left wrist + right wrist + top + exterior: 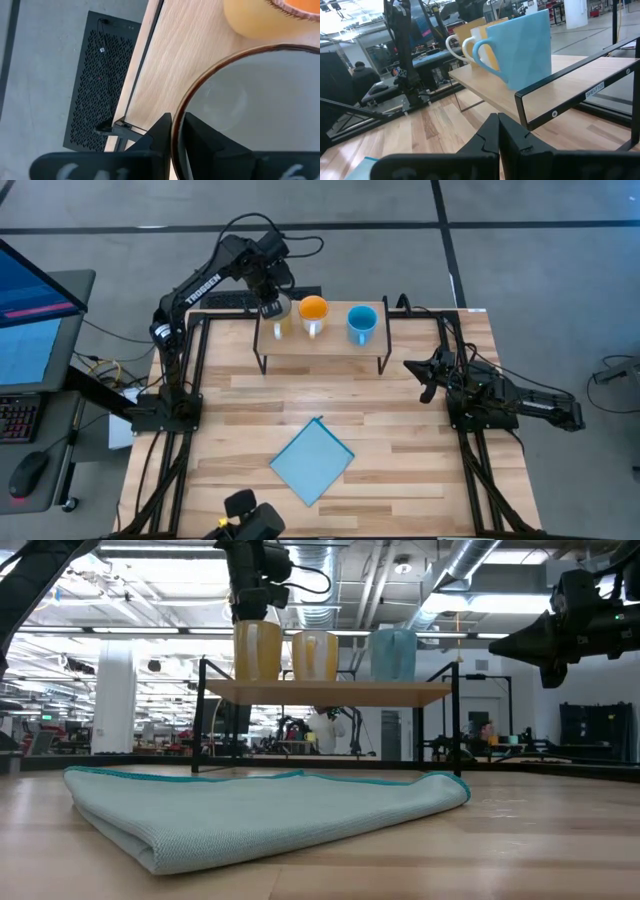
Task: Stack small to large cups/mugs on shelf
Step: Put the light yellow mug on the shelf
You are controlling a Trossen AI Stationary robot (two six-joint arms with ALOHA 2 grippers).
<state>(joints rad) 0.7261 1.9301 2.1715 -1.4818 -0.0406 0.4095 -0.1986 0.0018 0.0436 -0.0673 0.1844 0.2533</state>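
Note:
Three mugs stand in a row on the wood-topped shelf: the cream mug at the left end, the orange mug in the middle and the light-blue mug toward the right. My left gripper is right above the cream mug and shut on its rim. My right gripper is shut and empty. It hangs over the table to the right of the shelf, pointing at the light-blue mug. My left gripper pinches the cream mug's rim with one finger outside the wall and the other inside the white hollow. The fingers come from above, pointing down. The mug stands upright with its base on the shelf top.
A folded light-blue cloth lies on the table's near middle, in front of the shelf. The orange mug stands close beside the cream one. A black perforated box sits on the floor behind the table.

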